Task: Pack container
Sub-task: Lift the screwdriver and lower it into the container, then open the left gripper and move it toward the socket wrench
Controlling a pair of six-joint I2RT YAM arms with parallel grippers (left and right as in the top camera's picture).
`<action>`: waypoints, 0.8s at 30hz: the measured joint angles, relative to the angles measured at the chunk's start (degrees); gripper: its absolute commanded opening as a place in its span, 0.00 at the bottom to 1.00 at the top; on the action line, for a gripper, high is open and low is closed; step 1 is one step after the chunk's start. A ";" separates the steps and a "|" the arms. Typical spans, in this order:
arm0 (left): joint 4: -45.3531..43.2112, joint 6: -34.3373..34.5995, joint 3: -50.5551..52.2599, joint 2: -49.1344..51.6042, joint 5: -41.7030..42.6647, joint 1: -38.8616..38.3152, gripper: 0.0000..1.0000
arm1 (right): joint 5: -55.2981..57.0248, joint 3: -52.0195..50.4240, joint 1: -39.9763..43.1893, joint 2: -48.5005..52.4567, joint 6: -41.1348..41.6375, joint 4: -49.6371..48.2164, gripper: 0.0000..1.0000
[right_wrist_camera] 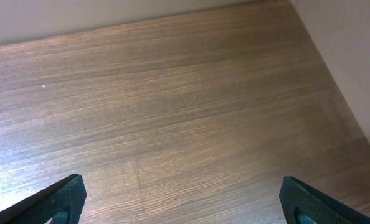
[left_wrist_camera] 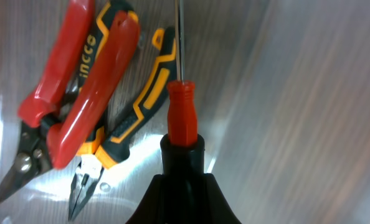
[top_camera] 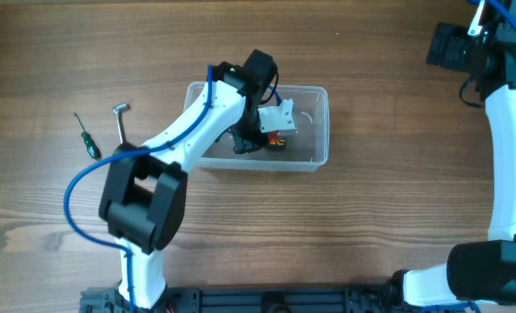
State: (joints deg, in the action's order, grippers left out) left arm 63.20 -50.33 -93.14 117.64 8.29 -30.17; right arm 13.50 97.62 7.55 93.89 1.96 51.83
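The container (top_camera: 323, 122) is a clear plastic tub at the table's middle. My left gripper (top_camera: 251, 139) reaches down inside it. In the left wrist view the gripper (left_wrist_camera: 182, 155) is shut on a red-handled screwdriver (left_wrist_camera: 182, 115), whose shaft points away over the tub floor (left_wrist_camera: 297, 112). Red-handled snips (left_wrist_camera: 79, 81) and orange-and-black pliers (left_wrist_camera: 135, 112) lie on the tub floor just left of the screwdriver. My right gripper (top_camera: 453, 48) is open and empty at the far right back, over bare wood (right_wrist_camera: 182, 199).
A green-handled screwdriver (top_camera: 87, 137) and a small metal tool (top_camera: 121, 122) lie on the table left of the tub. The left arm crosses over the tub's left end.
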 measured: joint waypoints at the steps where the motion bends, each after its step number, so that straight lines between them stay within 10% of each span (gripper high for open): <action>1: -0.39 -0.09 0.00 0.83 -0.31 0.20 0.13 | 0.00 0.00 0.00 0.00 0.00 0.00 1.00; 6: -1.75 -0.81 0.00 2.27 -1.03 1.44 0.35 | 0.00 0.00 0.00 0.00 0.00 0.00 1.00; 24: -2.43 6.88 -7.50 -1.68 -1.40 4.61 0.35 | 0.00 0.00 0.00 0.00 0.00 0.00 1.00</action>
State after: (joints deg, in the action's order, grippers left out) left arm 60.77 -43.44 -100.64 115.96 6.90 -25.56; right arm 13.50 97.62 7.55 93.89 1.96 51.83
